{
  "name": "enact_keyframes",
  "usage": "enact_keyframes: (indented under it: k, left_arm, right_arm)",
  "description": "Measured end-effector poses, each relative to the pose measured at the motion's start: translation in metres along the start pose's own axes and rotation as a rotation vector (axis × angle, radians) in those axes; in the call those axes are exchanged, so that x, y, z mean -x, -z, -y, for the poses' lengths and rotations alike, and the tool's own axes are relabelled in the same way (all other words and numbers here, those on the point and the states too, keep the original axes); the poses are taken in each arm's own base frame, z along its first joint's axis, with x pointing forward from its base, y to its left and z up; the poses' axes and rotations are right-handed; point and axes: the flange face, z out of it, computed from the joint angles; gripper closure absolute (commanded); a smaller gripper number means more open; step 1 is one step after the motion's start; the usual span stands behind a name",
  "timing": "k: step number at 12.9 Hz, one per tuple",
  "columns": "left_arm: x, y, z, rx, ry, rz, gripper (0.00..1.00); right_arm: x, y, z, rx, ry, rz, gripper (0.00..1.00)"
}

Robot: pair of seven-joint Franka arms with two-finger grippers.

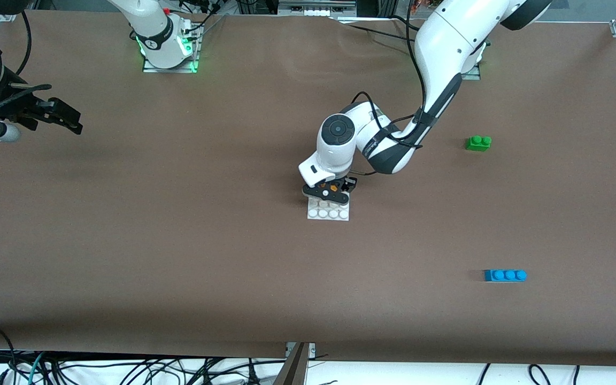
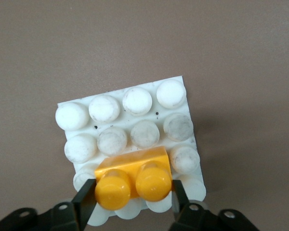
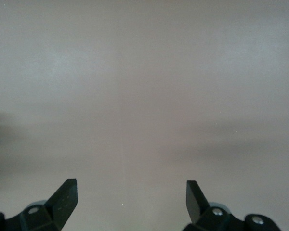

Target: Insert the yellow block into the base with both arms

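The left gripper [image 2: 129, 204] is low over the white base [image 2: 116, 113], its fingers [image 2: 85, 199] flanking the yellow block [image 2: 133, 175]; whether they pinch it or have just let go cannot be told. The block sits on the studs of the base directly between those fingers. The right gripper [image 3: 131, 195] waits wide open and empty above bare table [image 1: 179, 256], well apart from the base, at the right arm's end.

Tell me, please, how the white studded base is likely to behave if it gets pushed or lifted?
The base looks like a rigid moulded plate, so it probably stays stiff rather than flexing. Being thin and flat on the brown table, it likely slides instead of tipping or rolling. With the yellow block sitting on its studs between the left claw fingers, lifting the block might drag the seemingly light base along.
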Motion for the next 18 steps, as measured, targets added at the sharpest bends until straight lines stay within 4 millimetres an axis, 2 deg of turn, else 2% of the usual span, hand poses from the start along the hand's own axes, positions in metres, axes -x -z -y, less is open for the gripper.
enact_keyframes:
  k: [2, 4, 5, 7, 9, 12, 15, 18]
  left_arm:
    - [-0.001, 0.0, 0.001, 0.0, 0.003, 0.0, 0.0]
    - [-0.006, 0.008, 0.004, 0.002, 0.016, -0.011, 0.0]
    - [-0.01, 0.02, 0.008, -0.001, 0.037, -0.009, 0.0]
    - [-0.022, 0.069, 0.027, 0.001, 0.103, -0.005, 0.0]
    - [-0.033, 0.136, 0.067, -0.022, 0.173, -0.031, 0.0]
    - [-0.039, 0.221, 0.148, -0.083, 0.289, -0.048, 0.0]
    - [-0.044, 0.279, 0.217, -0.125, 0.227, -0.003, 0.0]
    - [-0.041, 0.315, 0.283, -0.096, 0.163, 0.041, 0.0]
  right_arm:
    - [0.0, 0.0, 0.0, 0.0, 0.0, 0.0, 0.0]
    - [0.0, 0.0, 0.0, 0.0, 0.0, 0.0, 0.0]
    - [0.0, 0.0, 0.0, 0.0, 0.0, 0.0, 0.0]
    - [0.0, 0.0, 0.0, 0.0, 0.0, 0.0, 0.0]
    - [0.0, 0.0, 0.0, 0.0, 0.001, 0.001, 0.0]
    - [0.0, 0.0, 0.001, 0.0, 0.001, 0.001, 0.0]
    - [0.0, 0.0, 0.001, 0.0, 0.002, 0.001, 0.0]
    - [0.0, 0.0, 0.001, 0.0, 0.002, 0.001, 0.0]
